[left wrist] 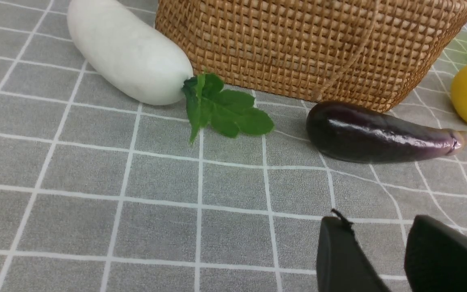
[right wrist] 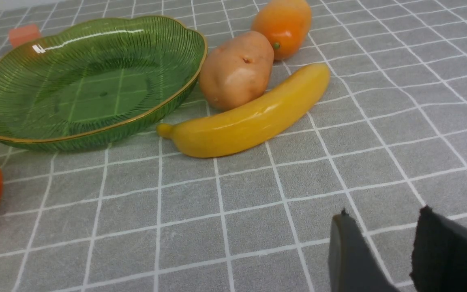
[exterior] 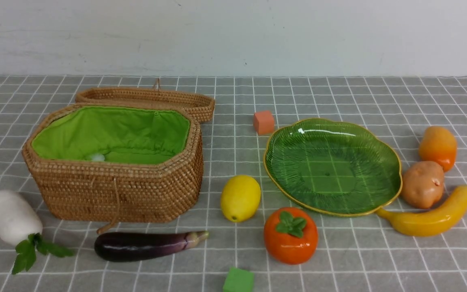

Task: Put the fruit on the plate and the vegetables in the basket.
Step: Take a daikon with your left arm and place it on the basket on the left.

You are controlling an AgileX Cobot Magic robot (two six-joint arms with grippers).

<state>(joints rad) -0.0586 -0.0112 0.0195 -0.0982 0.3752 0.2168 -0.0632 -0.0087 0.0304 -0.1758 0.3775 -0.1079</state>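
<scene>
In the front view, the large octagonal tan wicker basket [exterior: 176,182] with bright green fabric lining stands with its mouth uncovered, a small whitish thing [exterior: 97,157] on its lining, too small to identify. Directly behind the basket lies the matching woven lid [exterior: 144,95]. At the basket's left front corner lies the white radish [exterior: 16,218] with green leaves, and just in front of the basket, the long glossy dark purple eggplant [exterior: 140,246]. The glossy yellow toy lemon [exterior: 240,198] sits to the right of the basket, near it; the round orange persimmon [exterior: 290,239] with a green leaf cap is farther right and nearer the camera. The small green cube [exterior: 238,280] lies in front and to the right of the basket, the small orange cube [exterior: 264,122] far behind the green one. Well to the basket's right is the glossy green leaf-shaped plate [exterior: 333,168] with a gold-yellow scalloped rim; beyond that come the orange-yellow oval mango [exterior: 438,147], the round brown potato [exterior: 423,185] and the curved yellow banana [exterior: 428,219]. The left wrist view shows the left gripper [left wrist: 373,239] released, its dark fingers parted with nothing between them, in front of the basket. The right wrist view shows the right gripper [right wrist: 387,231] likewise parted and unloaded, well to the basket's right.
</scene>
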